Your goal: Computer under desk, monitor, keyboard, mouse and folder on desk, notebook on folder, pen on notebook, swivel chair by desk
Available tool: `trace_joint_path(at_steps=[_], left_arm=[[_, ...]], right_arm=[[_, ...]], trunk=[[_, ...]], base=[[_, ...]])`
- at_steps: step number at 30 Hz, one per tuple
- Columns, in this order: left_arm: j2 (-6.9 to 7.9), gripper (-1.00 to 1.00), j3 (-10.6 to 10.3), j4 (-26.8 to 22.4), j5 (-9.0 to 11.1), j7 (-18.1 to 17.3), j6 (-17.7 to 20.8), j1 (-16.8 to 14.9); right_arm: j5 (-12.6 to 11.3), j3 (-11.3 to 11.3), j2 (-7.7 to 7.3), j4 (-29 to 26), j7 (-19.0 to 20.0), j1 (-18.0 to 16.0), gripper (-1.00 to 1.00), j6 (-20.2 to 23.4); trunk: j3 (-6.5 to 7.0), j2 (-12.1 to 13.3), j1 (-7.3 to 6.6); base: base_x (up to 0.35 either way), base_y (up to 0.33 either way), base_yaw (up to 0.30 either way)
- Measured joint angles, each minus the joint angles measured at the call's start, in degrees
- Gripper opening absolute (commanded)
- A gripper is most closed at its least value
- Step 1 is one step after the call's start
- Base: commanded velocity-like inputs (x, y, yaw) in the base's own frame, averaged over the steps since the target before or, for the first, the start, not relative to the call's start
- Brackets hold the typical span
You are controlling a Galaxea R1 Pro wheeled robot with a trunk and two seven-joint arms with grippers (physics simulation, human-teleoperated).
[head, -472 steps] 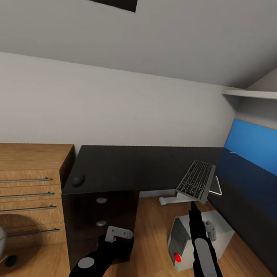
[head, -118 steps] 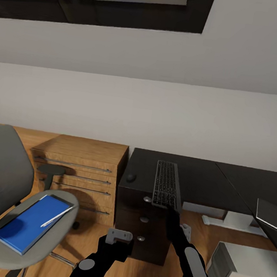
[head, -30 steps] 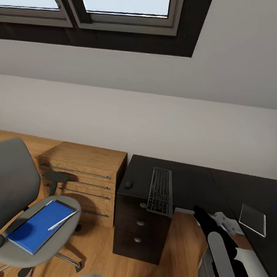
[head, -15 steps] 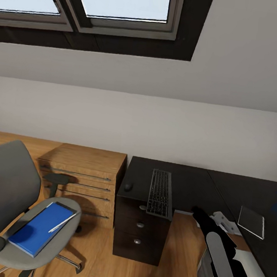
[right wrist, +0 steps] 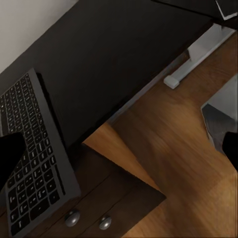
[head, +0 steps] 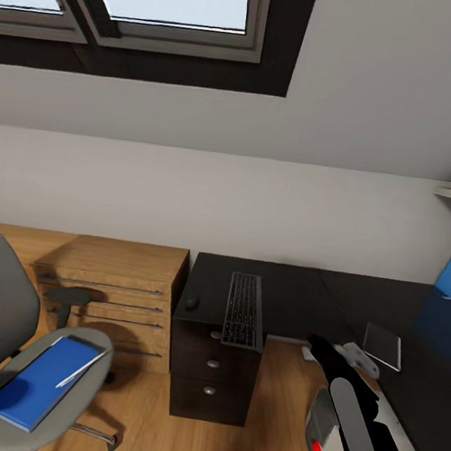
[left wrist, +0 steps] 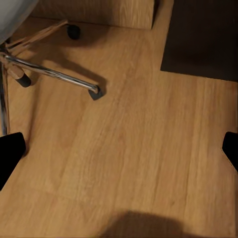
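The keyboard (head: 243, 318) and mouse (head: 191, 303) lie on the desk (head: 294, 297); folder (head: 40, 380) and pen (head: 75, 372) wait on the swivel chair (head: 0, 339); both grippers hang open, empty.

right arm (head: 351, 410) extended forward, both grippers' fingers spread wide apart

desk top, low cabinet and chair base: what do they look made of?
Desk: matte black board, probably laminate; uniform, grainless, barely reflective. Its drawers carry small silvery knobs.
Low cabinet: light wood or veneer, with visible grain and thin metal bar pulls.
Swivel chair base: shiny chrome-look metal spokes ending in black casters, likely plastic.
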Motion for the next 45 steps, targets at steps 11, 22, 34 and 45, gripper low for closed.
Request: trace_joint_path(at_steps=[11,22,34,45], left_arm=[[0.19,1.0,0.1,2.0,0.0,0.0,-0.6,0.0],[0.74,1.0,-0.1,5.2,-0.3,-0.2,-3.9,0.0],[1.2,1.0,-0.5,14.7,-0.5,-0.9,-17.2,0.1],[1.71,1.0,-0.6,17.1,-0.6,-0.9,-23.5,0.1]], right_arm=[[0.4,0.3,-0.06,0.0,0.1,0.0,1.0,0.0],[19.3,3.9,0.24,7.3,8.2,0.0,1.0,-3.7],[23.6,4.8,-1.12,18.0,14.2,-2.3,1.0,-8.0],[25.0,4.7,-5.14,35.1,14.8,-13.8,1.0,-12.1]], trunk=[[-0.1,0.0,0.0],[-0.1,0.0,0.0],[-0.1,0.0,0.0],[-0.1,0.0,-0.01]], base=[[0.0,0.0,-0.086],[0.0,0.0,-0.001],[0.0,0.0,0.0],[0.034,0.0,0.0]])
